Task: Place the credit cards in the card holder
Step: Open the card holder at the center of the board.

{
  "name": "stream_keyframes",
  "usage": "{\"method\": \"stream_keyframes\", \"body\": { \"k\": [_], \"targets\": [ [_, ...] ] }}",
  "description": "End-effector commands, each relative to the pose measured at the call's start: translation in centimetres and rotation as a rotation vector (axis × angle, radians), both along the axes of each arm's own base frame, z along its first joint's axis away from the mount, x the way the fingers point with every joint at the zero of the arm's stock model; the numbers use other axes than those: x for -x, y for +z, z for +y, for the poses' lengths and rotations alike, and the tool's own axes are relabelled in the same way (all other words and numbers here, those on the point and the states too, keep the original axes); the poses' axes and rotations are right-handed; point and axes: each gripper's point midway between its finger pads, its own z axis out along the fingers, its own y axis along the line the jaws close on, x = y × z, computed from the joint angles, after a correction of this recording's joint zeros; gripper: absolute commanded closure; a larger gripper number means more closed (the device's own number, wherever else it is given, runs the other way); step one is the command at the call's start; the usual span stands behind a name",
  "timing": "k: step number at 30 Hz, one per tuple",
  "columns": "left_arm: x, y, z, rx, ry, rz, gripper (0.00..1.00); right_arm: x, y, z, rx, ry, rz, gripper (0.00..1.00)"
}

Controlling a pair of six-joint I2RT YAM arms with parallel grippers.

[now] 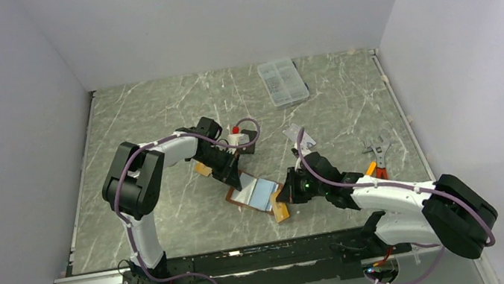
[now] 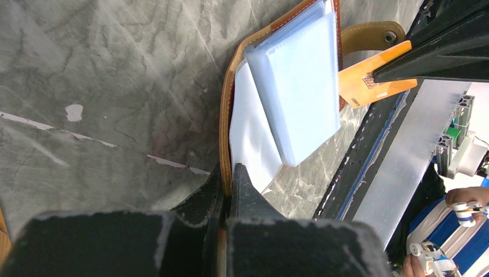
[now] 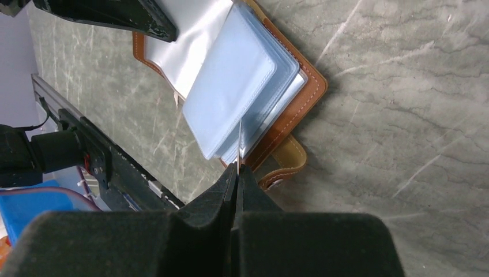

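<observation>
The brown leather card holder (image 1: 255, 193) lies open on the marble desk (image 1: 154, 111) between the two arms, its pale blue pockets facing up. The left tool (image 2: 230, 176) is pressed together on the holder's stitched edge at the end nearest that arm, pinching the leather and the white inner sleeve. The right tool (image 3: 237, 173) is clamped on an orange-tan card (image 2: 358, 83), held edge-on against the pocket stack, just beside the snap tab (image 2: 364, 36). Whether the card's tip is already inside a pocket, I cannot tell. A clear compartment box (image 1: 283, 81) sits well apart at the back.
</observation>
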Motion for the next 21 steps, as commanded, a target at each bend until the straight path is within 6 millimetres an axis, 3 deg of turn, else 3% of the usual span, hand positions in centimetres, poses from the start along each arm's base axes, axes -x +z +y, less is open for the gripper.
{"method": "stream_keyframes", "body": {
  "k": [1, 21],
  "targets": [
    [-0.2, 1.2, -0.4, 0.015, -0.026, -0.049, 1.0, -1.4, 2.2, 0.7, -0.021, 0.004, -0.067, 1.0],
    [-0.1, 1.7, -0.7, 0.02, -0.033, -0.059, 1.0, -2.4, 3.8, 2.5, -0.054, 0.041, -0.089, 1.0]
  ]
}}
